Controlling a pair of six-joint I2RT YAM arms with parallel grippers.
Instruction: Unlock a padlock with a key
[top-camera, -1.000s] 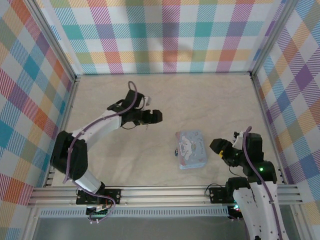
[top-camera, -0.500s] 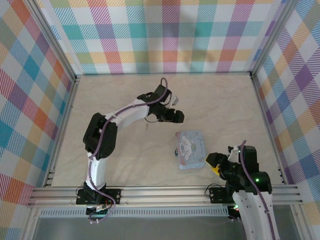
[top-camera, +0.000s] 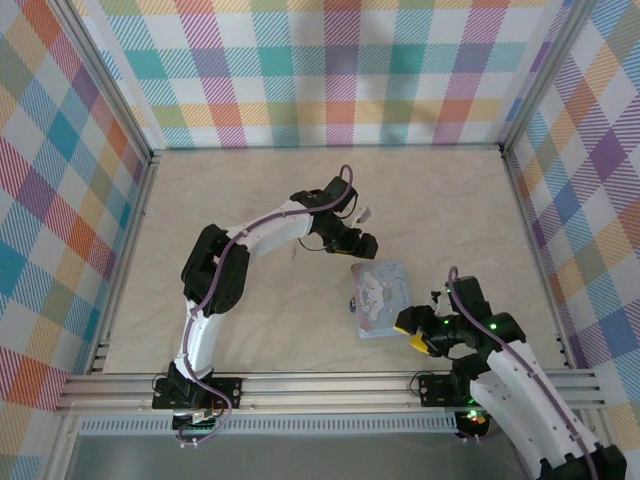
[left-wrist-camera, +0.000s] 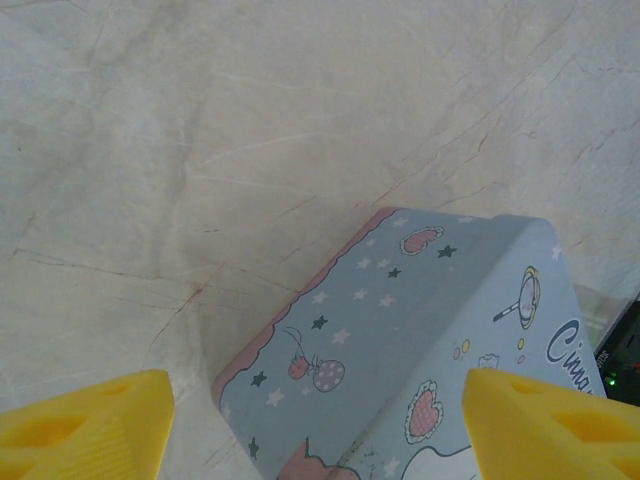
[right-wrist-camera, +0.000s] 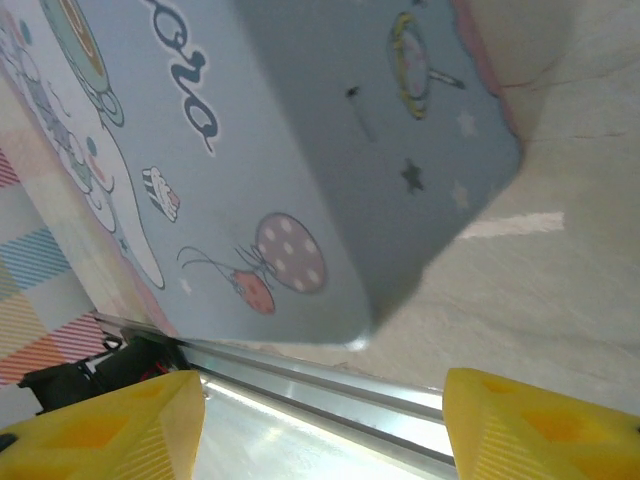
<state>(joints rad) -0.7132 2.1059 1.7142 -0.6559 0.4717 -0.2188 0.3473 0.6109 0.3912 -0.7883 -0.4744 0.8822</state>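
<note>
The padlock (top-camera: 351, 303) is a very small dark piece with a slightly bluish tone. It lies on the tabletop (top-camera: 250, 190) and touches, or almost touches, the left edge of the pale blue tin (top-camera: 382, 297). In the top view it is too small to tell its shape or its shackle; possibly a short pale part sticks out of it.

The tin is rectangular with rounded corners. It has a white cartoon figure, stars, hearts and a spotted balloon on the lid.

The left end effector (top-camera: 366, 248) hangs just beyond the far left corner of the tin, near the padlock but apart from it. Its yellow fingers (left-wrist-camera: 80, 420) are spread, with nothing grasped.

The right end effector (top-camera: 410, 330) is just beside the near right corner of the tin, on the other side from the padlock. Its fingers (right-wrist-camera: 540, 420) are also released and hold nothing.
</note>
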